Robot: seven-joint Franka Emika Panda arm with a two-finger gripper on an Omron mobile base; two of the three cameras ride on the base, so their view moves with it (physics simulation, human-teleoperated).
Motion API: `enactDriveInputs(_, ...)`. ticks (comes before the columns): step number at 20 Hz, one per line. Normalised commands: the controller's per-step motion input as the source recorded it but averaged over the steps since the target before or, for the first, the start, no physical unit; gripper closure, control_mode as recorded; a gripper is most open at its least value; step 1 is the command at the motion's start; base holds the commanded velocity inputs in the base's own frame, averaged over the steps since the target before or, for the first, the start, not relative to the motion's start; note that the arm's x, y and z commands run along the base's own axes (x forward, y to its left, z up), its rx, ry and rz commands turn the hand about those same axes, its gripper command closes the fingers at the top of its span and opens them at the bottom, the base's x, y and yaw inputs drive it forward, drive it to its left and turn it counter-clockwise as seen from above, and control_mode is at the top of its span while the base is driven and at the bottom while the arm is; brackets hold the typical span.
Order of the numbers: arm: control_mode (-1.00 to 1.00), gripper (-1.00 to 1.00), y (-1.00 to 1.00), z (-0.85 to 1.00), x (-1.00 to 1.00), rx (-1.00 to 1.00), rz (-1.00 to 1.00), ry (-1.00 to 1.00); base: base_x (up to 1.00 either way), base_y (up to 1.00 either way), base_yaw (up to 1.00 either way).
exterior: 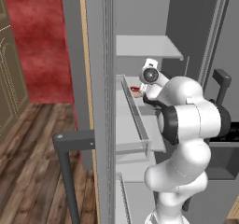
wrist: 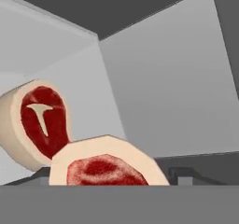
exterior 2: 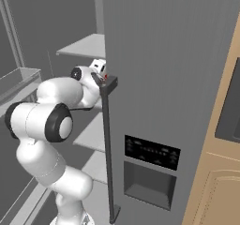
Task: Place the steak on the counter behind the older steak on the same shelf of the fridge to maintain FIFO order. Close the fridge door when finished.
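Note:
My gripper (wrist: 108, 177) reaches into the fridge (exterior: 140, 13) and is shut on the steak (wrist: 105, 164), a red cut with cream fat sides held between the two fingertips (wrist: 183, 175). The older steak (wrist: 39, 122) stands just beyond it to the left in the hand view, close to the pale back wall. In the left base view the hand (exterior: 149, 73) hovers over a middle shelf (exterior: 147, 111) with a bit of red meat (exterior: 136, 89) beside it. The fridge door (exterior: 100, 125) stands wide open on the left. The counter is out of view.
Rail-fronted bins (exterior: 135, 120) on the open door's inner face run close along the arm's left. Another shelf (exterior: 144, 45) hangs above the hand. A closed grey door with a dispenser panel (exterior 2: 152, 151) and a dark bar handle (exterior 2: 108, 139) borders the arm's right.

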Motion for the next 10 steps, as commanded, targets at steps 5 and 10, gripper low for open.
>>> enactDriveInputs(5, -1.00, 1.00, 0.00, -0.13, 0.42, -0.08, 0.00, 0.00, 0.00, 0.00, 0.00)
enactDriveInputs(10, -1.00, 1.00, 0.00, -0.03, 0.52, -0.06, 0.00, 0.00, 0.00, 0.00, 0.00)
